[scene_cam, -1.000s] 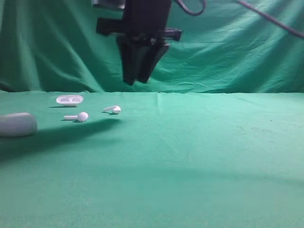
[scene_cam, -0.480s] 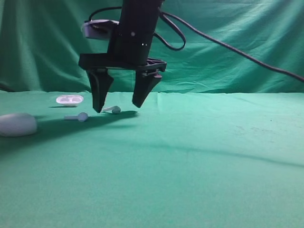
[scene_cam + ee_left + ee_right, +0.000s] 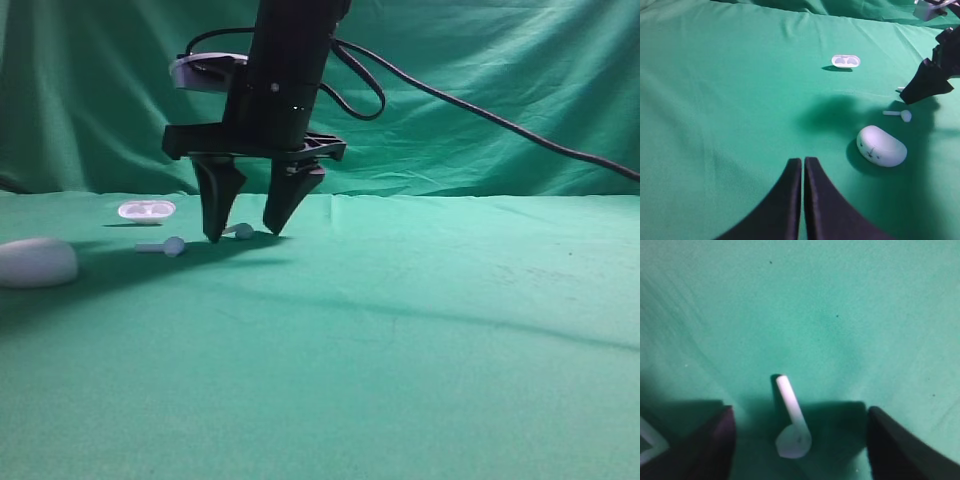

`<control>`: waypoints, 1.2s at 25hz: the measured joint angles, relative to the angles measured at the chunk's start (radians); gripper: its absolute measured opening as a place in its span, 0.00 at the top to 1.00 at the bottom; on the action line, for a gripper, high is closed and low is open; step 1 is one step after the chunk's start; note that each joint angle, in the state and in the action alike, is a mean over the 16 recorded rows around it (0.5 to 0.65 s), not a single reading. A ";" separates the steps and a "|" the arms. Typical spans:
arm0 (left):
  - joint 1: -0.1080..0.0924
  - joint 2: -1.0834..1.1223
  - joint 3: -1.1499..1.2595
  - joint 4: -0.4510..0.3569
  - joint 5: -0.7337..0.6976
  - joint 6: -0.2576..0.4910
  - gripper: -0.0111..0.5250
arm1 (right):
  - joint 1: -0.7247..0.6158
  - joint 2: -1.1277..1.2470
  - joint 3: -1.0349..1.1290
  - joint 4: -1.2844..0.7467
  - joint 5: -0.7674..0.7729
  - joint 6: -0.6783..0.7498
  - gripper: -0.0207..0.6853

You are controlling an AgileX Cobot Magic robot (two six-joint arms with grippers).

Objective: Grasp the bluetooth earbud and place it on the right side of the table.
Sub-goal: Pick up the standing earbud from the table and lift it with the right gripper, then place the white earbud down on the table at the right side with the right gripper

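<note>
With right gripper (image 3: pixel 244 236) open and straddling the bluetooth earbud (image 3: pixel 792 427), lies centred between both fingertips, untouched. Stem points away, crosswise to closing line.

The bluetooth earbud (image 3: pixel 241 231) is peeking out, partly hidden behind the right gripper (image 3: pixel 246 235). In the left wrist view, the gripper is hiding nearly all of it.

Even, soft light; the table (image 3: pixel 420 330) carries a long shadow toward nine o'clock; right wrist view is blurred and dim at six o'clock.
</note>
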 joint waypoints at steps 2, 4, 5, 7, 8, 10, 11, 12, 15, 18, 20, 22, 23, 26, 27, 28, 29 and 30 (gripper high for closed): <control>0.000 0.000 0.000 0.000 0.000 0.000 0.98 | 0.000 0.001 -0.002 0.001 0.003 0.005 0.52; 0.000 0.000 0.000 0.000 0.000 0.000 0.98 | 0.000 0.002 -0.007 0.002 0.012 0.010 0.60; 0.000 0.000 0.000 0.000 0.000 0.000 0.98 | 0.000 0.003 -0.011 0.003 0.018 0.013 0.64; 0.000 0.000 0.000 0.000 0.000 0.000 0.98 | 0.000 0.004 -0.023 0.004 0.034 0.020 0.72; 0.000 0.000 0.000 0.000 0.000 0.000 0.98 | 0.000 0.005 -0.031 0.005 0.045 0.026 0.75; 0.000 0.000 0.000 0.000 0.000 0.000 0.98 | 0.000 0.004 -0.053 0.005 0.069 0.040 0.80; 0.000 0.000 0.000 0.000 0.000 0.000 0.98 | 0.000 0.002 -0.065 0.004 0.082 0.048 0.81; 0.000 0.000 0.000 0.000 0.000 0.000 0.98 | -0.001 -0.001 -0.078 0.004 0.097 0.056 0.82; 0.000 0.000 0.000 0.000 0.000 0.000 0.98 | -0.005 -0.018 -0.117 0.002 0.146 0.083 0.82; 0.000 0.000 0.000 0.000 0.000 0.000 0.98 | -0.018 -0.047 -0.154 -0.004 0.207 0.108 0.82; 0.000 0.000 0.000 0.000 0.000 0.000 0.98 | -0.032 -0.075 -0.174 -0.015 0.245 0.128 0.82; 0.000 0.000 0.000 0.000 0.000 0.000 0.98 | -0.050 -0.112 -0.180 -0.029 0.278 0.149 0.82; 0.000 0.000 0.000 0.000 0.000 0.000 0.98 | -0.061 -0.135 -0.176 -0.037 0.293 0.159 0.82; 0.000 0.000 0.000 0.000 0.000 0.000 0.98 | -0.105 -0.217 -0.129 -0.060 0.328 0.182 0.82; 0.000 0.000 0.000 0.000 0.000 0.000 0.98 | -0.123 -0.248 -0.102 -0.068 0.335 0.189 0.82; 0.000 0.000 0.000 0.000 0.000 0.000 0.98 | -0.142 -0.280 -0.068 -0.076 0.340 0.197 0.82; 0.000 0.000 0.000 0.000 0.000 0.000 0.98 | -0.163 -0.315 -0.028 -0.083 0.340 0.204 0.82; 0.000 0.000 0.000 0.000 0.000 0.000 0.98 | -0.184 -0.350 0.016 -0.091 0.336 0.211 0.82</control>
